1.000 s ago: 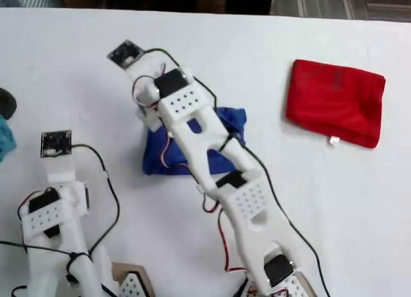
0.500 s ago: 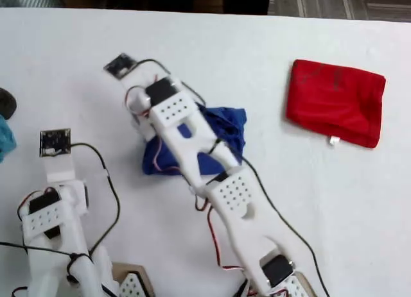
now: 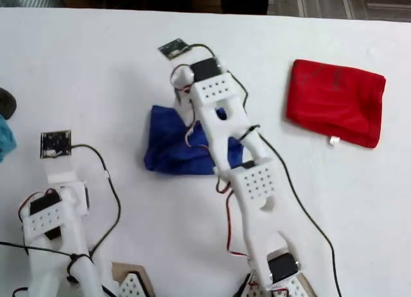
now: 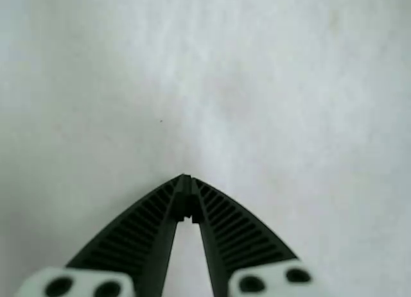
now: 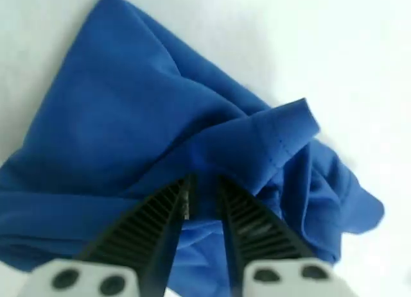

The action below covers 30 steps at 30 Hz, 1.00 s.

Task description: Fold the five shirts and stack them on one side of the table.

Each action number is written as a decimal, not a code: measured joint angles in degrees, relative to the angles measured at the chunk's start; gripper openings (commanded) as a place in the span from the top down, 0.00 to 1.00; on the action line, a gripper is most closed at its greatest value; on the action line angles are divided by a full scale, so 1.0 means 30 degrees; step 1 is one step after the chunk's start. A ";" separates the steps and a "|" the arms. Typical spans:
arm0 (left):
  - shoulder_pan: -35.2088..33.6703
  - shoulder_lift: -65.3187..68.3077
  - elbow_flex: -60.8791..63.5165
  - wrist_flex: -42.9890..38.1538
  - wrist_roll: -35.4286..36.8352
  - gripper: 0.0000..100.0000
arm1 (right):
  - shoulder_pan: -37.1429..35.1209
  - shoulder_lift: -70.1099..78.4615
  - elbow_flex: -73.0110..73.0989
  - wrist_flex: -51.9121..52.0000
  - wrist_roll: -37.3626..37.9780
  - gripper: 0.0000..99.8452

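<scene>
A crumpled blue shirt (image 3: 172,149) lies at the table's middle, partly under my right arm (image 3: 215,95). In the right wrist view my right gripper (image 5: 203,183) is slightly open just above the blue shirt (image 5: 128,117). A folded red shirt (image 3: 335,102) rests flat at the far right of the table. My left arm (image 3: 48,213) stays at the near left. Its gripper (image 4: 185,181) is shut with nothing in it, just above bare white table.
A teal cloth (image 3: 5,138) and a dark round object (image 3: 5,103) peek in at the left edge. The white table (image 3: 77,59) is bare at the back left and in front of the red shirt.
My right arm has swung to the right across the blue shirt, and the cloth has stayed in place under it. The left arm and red shirt have not moved.
</scene>
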State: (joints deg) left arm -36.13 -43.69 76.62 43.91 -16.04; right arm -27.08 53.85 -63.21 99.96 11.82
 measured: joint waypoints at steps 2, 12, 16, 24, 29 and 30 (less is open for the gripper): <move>0.0000 0.0000 0.0000 0.0000 0.0000 0.97 | 0.0059 -0.1524 0.1993 0.0000 0.0147 0.94; 0.0029 0.0000 0.0000 0.0000 0.0000 0.97 | 0.1114 -0.8674 1.2190 0.0000 0.1729 0.94; 0.0029 0.0000 0.0000 0.0000 0.0000 0.97 | 0.1758 -1.0755 1.4330 0.0000 0.1758 0.94; 0.0029 0.0000 0.0000 0.0000 0.0000 0.97 | 0.1143 -1.2571 1.4300 -0.3516 0.1729 0.94; 0.0029 0.0000 0.0000 0.0000 0.0000 0.97 | -0.0703 -1.2132 1.4623 -0.8703 0.1729 0.94; 0.0029 0.0000 0.0000 0.0000 0.0000 0.97 | -0.0938 -1.1634 1.4623 -0.9319 0.1729 0.94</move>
State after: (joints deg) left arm -36.04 -43.69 76.62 43.91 -16.04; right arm -29.89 18.95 -19.34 72.00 17.01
